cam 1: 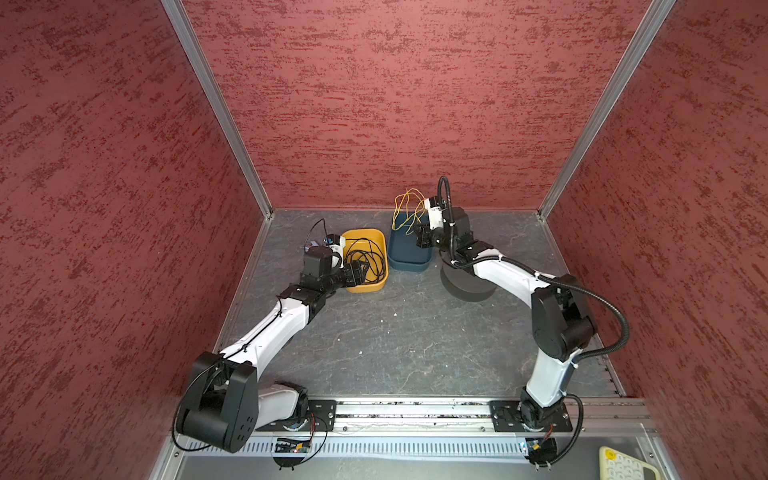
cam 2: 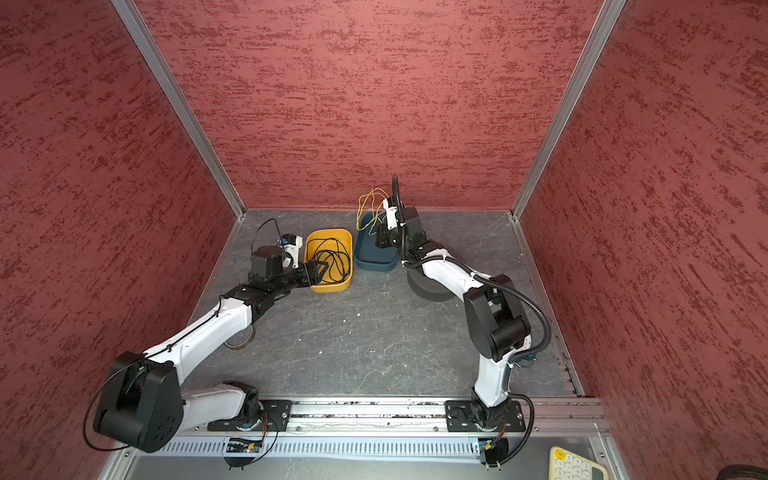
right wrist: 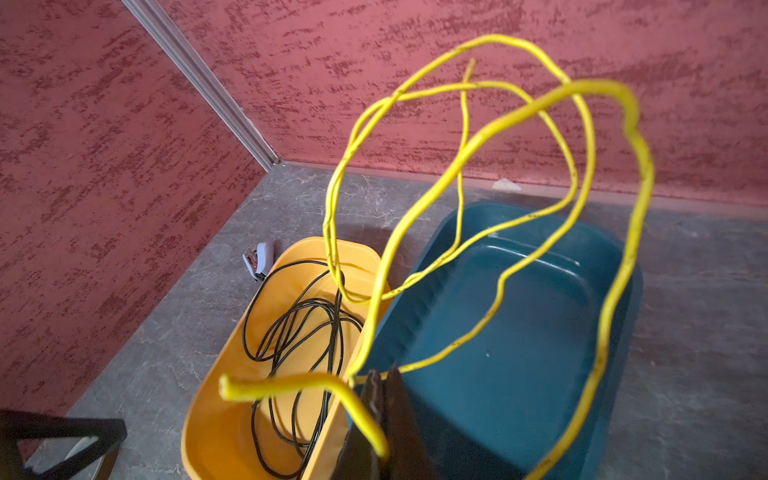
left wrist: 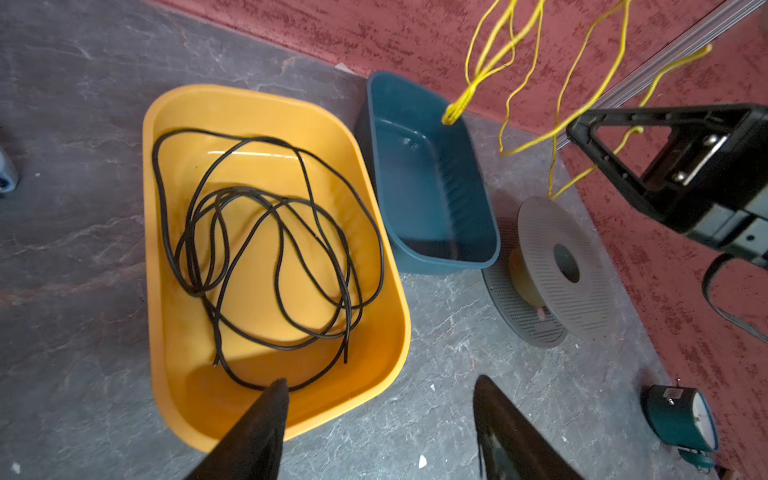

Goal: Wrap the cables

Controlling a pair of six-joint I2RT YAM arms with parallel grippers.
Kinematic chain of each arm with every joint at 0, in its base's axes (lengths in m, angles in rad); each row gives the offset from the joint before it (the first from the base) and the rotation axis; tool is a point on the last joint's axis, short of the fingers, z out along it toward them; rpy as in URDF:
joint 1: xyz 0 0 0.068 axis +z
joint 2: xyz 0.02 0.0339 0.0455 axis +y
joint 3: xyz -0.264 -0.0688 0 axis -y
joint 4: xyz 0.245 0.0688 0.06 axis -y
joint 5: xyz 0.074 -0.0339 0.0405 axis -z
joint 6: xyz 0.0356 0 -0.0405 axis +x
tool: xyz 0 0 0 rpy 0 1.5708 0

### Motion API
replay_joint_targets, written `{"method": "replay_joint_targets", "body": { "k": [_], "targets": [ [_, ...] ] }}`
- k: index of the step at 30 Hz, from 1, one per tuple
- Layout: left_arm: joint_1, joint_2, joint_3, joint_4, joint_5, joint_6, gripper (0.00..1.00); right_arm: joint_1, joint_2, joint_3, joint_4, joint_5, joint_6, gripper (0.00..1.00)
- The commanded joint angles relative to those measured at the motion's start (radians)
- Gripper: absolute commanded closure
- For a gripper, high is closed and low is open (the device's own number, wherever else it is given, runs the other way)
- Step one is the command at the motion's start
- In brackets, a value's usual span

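Note:
The thin yellow cable (cam 1: 409, 208) (cam 2: 372, 203) hangs in loose loops above the blue bin (cam 1: 409, 264) (cam 2: 374, 266). My right gripper (cam 1: 419, 232) (cam 2: 377, 237) (right wrist: 382, 376) is shut on it near one end, and a short stub (right wrist: 282, 384) sticks out beside the jaws. In the left wrist view the cable (left wrist: 455, 110) dangles over the bin's far end. My left gripper (cam 1: 361, 270) (cam 2: 322, 268) (left wrist: 382, 382) is open and holds nothing. It hovers over the near edge of the yellow bin (cam 1: 365, 287) (left wrist: 174, 374).
A tangled black cord (cam 1: 368, 253) (left wrist: 193, 286) (right wrist: 291, 332) lies in the yellow bin. A grey perforated spool (left wrist: 552, 266) (cam 1: 465, 286) stands right of the blue bin, under my right arm. A tape roll (cam 2: 241, 343) lies under the left forearm. A small teal object (left wrist: 681, 419) sits near the right arm's base.

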Motion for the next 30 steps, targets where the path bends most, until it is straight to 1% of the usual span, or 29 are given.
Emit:
{"method": "replay_joint_targets", "body": {
  "k": [1,5,7,9,11,19,25,30],
  "targets": [
    [0.004,-0.003,0.023,0.052,0.046,-0.007,0.30,-0.001,-0.078,-0.061,0.036,-0.073,-0.087,1.00],
    [0.007,0.010,0.024,0.082,0.077,-0.007,0.31,-0.002,-0.141,-0.128,0.058,-0.163,-0.151,1.00],
    [0.024,0.028,0.024,0.118,0.142,-0.033,0.31,-0.004,-0.172,-0.176,0.095,-0.223,-0.169,1.00],
    [0.061,0.057,0.021,0.183,0.238,-0.109,0.33,-0.005,-0.204,-0.229,0.150,-0.257,-0.171,1.00],
    [0.084,0.086,0.022,0.229,0.282,-0.159,0.34,-0.006,-0.226,-0.263,0.176,-0.290,-0.179,1.00],
    [0.097,0.182,0.049,0.317,0.342,-0.210,0.36,-0.015,-0.271,-0.311,0.195,-0.434,-0.198,1.00],
    [0.094,0.287,0.080,0.404,0.405,-0.275,0.38,-0.018,-0.261,-0.303,0.210,-0.522,-0.171,1.00],
    [0.083,0.340,0.076,0.500,0.430,-0.331,0.36,-0.018,-0.231,-0.286,0.236,-0.590,-0.133,1.00]
  ]
}}
